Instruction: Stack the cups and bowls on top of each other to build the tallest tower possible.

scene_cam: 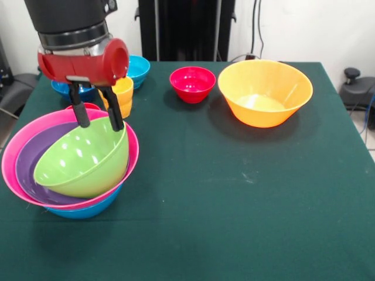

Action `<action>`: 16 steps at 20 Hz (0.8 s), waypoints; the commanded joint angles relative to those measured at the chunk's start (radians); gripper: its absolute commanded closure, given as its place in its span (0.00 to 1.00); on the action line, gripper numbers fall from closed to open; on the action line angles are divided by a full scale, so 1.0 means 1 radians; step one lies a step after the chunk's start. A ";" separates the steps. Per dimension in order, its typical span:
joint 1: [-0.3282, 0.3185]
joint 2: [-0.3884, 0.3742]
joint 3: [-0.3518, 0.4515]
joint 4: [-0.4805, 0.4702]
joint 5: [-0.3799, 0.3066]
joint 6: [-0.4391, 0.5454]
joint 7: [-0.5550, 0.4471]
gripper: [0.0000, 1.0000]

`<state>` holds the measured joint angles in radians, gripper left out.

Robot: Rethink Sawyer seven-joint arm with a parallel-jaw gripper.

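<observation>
Four bowls make the tower [70,164] at the table's [234,205] front-left as seen from across it: blue bowl [88,209] at the bottom, pink bowl [14,155] and purple bowl [29,167] nested over it, green bowl [82,158] tilted on top. Gripper [99,120]: wide open, at the green bowl's far rim. Yellow cup [123,95] stands just behind the tower; a red rim, probably the red cup [85,106], peeks beside it. Red bowl [192,83] and orange bowl [265,92] sit apart, two more blue bowls [137,69] at the far edge. Step in hand, by my reading: seating the green bowl. Next calls for levelling it, rising clear.
</observation>
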<state>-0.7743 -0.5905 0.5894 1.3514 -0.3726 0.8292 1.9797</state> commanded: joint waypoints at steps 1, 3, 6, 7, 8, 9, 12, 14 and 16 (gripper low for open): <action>0.013 0.119 0.041 0.066 -0.086 -0.054 -0.234 0.00; 0.015 0.131 0.043 0.062 -0.090 -0.068 -0.229 0.00; 0.017 0.149 0.048 0.052 -0.093 -0.080 -0.228 0.00; 0.016 0.150 0.049 0.052 -0.094 -0.082 -0.229 0.00; 0.016 0.151 0.050 0.052 -0.094 -0.083 -0.228 0.00; 0.017 0.152 0.049 0.052 -0.095 -0.085 -0.227 0.00; 0.016 0.156 0.051 0.052 -0.097 -0.091 -0.225 0.00; 0.015 0.162 0.054 0.049 -0.098 -0.094 -0.226 0.00; 0.015 0.165 0.056 0.046 -0.100 -0.095 -0.225 0.00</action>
<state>-0.7743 -0.4717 0.6117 1.3525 -0.3834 0.7834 1.9797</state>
